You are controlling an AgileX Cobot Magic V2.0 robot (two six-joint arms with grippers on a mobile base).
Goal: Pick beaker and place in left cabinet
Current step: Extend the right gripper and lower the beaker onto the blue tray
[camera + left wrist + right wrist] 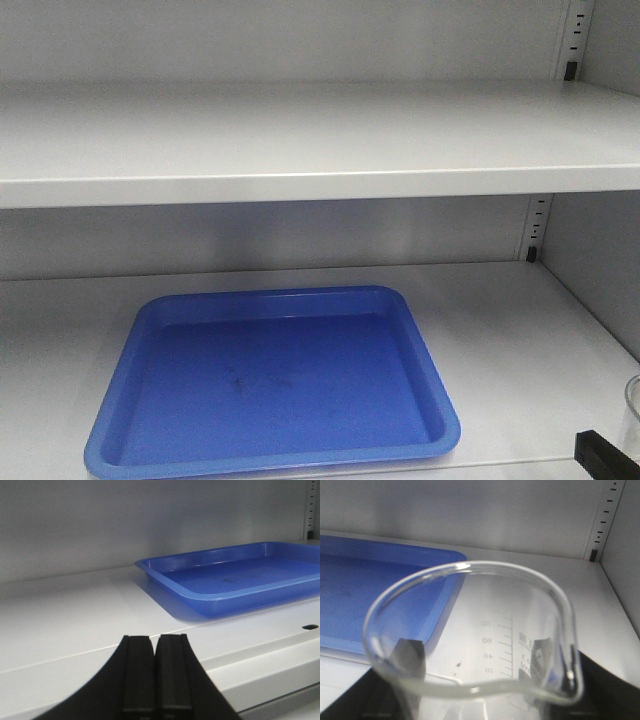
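Looking across from the left, the left gripper (155,672) is being shown low in its wrist view, its two black fingers (137,672) pressed flat together with nothing between them, pointed level along the lower shelf (75,625) of the left cabinet (300,140). It is being held just off the shelf's front edge, with the blue tray (240,577) lying ahead and to its right. In the front view that tray (275,380) is being seen flat on the lower shelf, left of centre, with the upper shelf spanning above it and a slotted strip (535,225) running up the back right corner. Further right, the beaker (475,645) is being held upright in the right gripper (472,660): dark finger pads (410,657) are being seen through the glass on both sides of the wall, closed against it. Its rim is filling the right wrist view, graduation marks facing away from the camera, the tray's right edge just beside it to the left. In the front view only a sliver of the glass (632,405) is being caught at the far right edge, above a black finger (600,452), over the shelf's front right area.
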